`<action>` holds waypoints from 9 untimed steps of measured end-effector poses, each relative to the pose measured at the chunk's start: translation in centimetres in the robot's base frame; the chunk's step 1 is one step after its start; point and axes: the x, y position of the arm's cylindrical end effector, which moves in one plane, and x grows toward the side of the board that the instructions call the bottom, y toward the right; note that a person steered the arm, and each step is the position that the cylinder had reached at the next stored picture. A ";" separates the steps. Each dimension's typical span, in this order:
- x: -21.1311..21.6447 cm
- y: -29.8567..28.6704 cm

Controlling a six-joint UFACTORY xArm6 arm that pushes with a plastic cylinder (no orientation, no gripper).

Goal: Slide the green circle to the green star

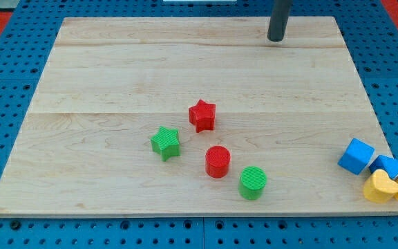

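While my tip [276,39] sits far off, green circle [253,182] stands upright.

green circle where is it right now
The green circle sits near the view's bottom, just right of centre, beside the red circle and right of the green star.

Green star [166,142] left, red circle [218,161] between, green circle [253,182] lower right

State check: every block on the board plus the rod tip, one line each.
my tip: near the view's top edge, far from all blocks, touching none
green circle: flat, free, apart from the star
green star: flat, free
red circle: flat, between the two green blocks
red star: flat, free
blue blocks: clustered with yellow blocks at the board's right edge
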 end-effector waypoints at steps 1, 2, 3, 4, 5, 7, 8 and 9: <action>2.0 -0.4; 4.9 -2.6; 8.2 -3.1; 11.2 -2.6; 14.7 -2.6; 21.3 -2.5; 24.2 -3.0; 27.2 -3.6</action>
